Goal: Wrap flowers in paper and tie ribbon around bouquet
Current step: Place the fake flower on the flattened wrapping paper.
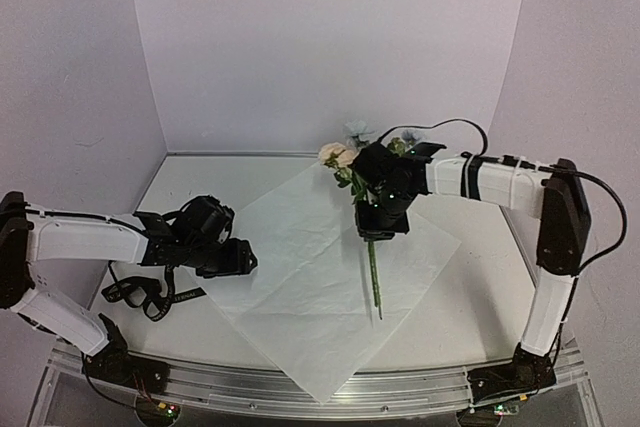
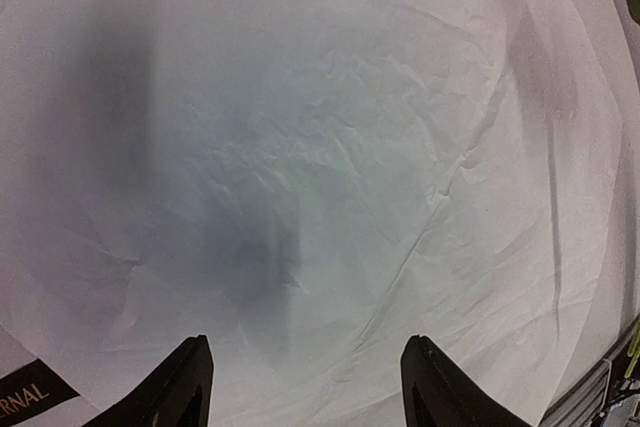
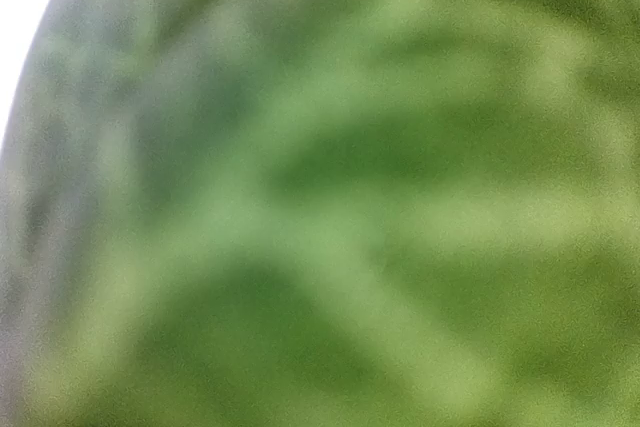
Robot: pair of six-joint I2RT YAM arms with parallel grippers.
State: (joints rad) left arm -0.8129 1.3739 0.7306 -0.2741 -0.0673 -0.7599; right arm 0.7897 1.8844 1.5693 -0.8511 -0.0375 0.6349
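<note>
On the table [image 1: 215,175] the paper [image 1: 300,297] lies flat, turned so that one corner points at the near edge between the arm bases. Its surface is lightly creased.

The right gripper [image 1: 378,230] hangs over the far right part of the paper, clenched on the flowers [image 1: 339,155] partway along their stems. The cream-pink and pale blue blooms and the leaves stick out beyond it toward the back wall. The bare green stems run from it toward the near edge, over the paper. Whether the stem tips touch the paper cannot be told. The right wrist view is filled with blurred green, foliage right up against the lens.

The left gripper [image 1: 240,259] is released, with nothing between its jaws. It sits low over the paper's left edge. In the left wrist view its dark fingers [image 2: 185,392] stand well apart above bare paper, casting a soft shadow on it.

The ribbon [image 1: 150,295] lies bunched on the table beneath the left arm, just beside the paper's left edge. A short length with pale lettering shows in the lower left corner of the left wrist view.
</note>
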